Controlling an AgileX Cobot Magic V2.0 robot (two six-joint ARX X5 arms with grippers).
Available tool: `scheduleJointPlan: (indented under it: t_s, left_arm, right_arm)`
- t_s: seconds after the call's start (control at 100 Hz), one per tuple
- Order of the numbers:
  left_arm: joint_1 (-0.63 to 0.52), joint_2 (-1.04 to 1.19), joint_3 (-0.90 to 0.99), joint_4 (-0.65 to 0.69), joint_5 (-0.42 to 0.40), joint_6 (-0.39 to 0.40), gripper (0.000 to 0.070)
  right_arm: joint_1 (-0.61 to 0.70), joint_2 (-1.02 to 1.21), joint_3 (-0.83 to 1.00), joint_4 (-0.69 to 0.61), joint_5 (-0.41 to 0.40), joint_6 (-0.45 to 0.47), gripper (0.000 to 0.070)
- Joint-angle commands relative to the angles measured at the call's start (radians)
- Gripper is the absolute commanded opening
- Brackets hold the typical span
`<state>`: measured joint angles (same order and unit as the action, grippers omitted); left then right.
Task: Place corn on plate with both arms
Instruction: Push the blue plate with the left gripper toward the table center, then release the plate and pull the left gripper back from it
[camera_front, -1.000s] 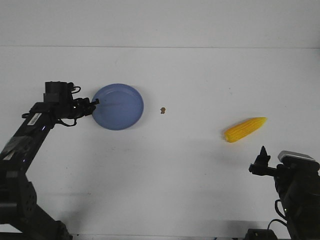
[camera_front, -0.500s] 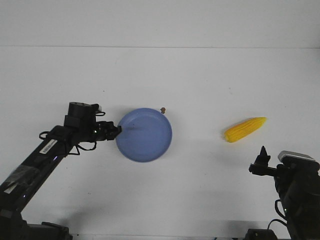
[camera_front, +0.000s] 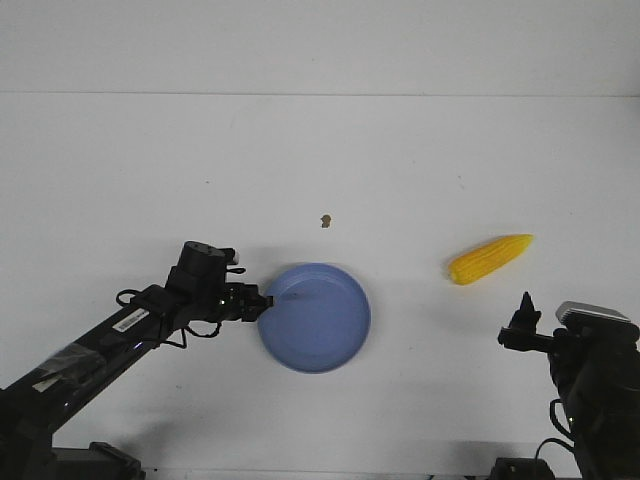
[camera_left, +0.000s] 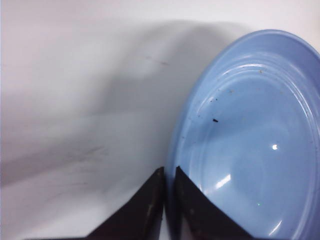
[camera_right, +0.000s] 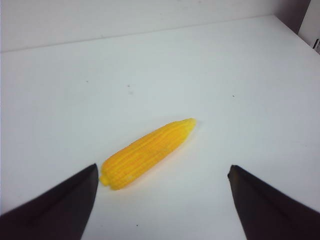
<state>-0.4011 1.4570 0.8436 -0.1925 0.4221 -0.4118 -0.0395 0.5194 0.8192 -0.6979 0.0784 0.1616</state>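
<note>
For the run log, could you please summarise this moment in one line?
left gripper: shut on plate rim | right gripper: open, facing corn | corn: on table

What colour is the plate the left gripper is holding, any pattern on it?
Plain periwinkle blue, no pattern; the plate, pinched at its rim by the left gripper, shows best in the left wrist view.

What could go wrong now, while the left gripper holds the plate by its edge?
The left gripper pinches only the thin rim of the plate, so the plate may slip or tilt. The corn is round and lies free; the open right gripper could push it into rolling away.
</note>
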Motion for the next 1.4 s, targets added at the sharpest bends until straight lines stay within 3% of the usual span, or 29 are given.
scheduleJointPlan:
  t_s: [0.0, 0.43, 0.89, 1.02, 1.11, 1.22, 1.28, 1.39]
  left_arm:
    - [-0.008, 0.006, 0.003, 0.007, 0.004, -0.012, 0.0004]
    - [-0.028, 0.021, -0.025, 0.014, -0.037, -0.008, 0.0006]
    - [-0.049, 0.021, -0.026, 0.008, -0.041, 0.002, 0.0072]
    - [-0.050, 0.021, -0.026, 0.009, -0.041, 0.002, 0.0252]
    - [-0.049, 0.021, -0.026, 0.017, -0.042, 0.006, 0.0416]
    - [-0.035, 0.015, -0.026, 0.020, -0.067, 0.022, 0.0551]
    - [-0.019, 0.003, -0.025, 0.020, -0.068, 0.045, 0.0600]
    - [0.018, -0.042, -0.025, 0.018, -0.089, 0.105, 0.0604]
  right_arm:
    - [0.001, 0.003, 0.016, 0.013, -0.002, 0.007, 0.0551]
    - [0.001, 0.003, 0.016, 0.013, -0.001, 0.007, 0.0551]
    - [0.001, 0.003, 0.016, 0.016, -0.001, 0.007, 0.0551]
    - [0.001, 0.003, 0.016, 0.017, 0.000, 0.007, 0.0551]
    - [0.001, 0.003, 0.016, 0.017, -0.001, 0.007, 0.0551]
    - [0.001, 0.003, 0.016, 0.016, 0.000, 0.007, 0.0551]
    - [0.001, 0.003, 0.016, 0.017, 0.000, 0.007, 0.0551]
    - [0.001, 0.003, 0.016, 0.018, 0.000, 0.007, 0.0551]
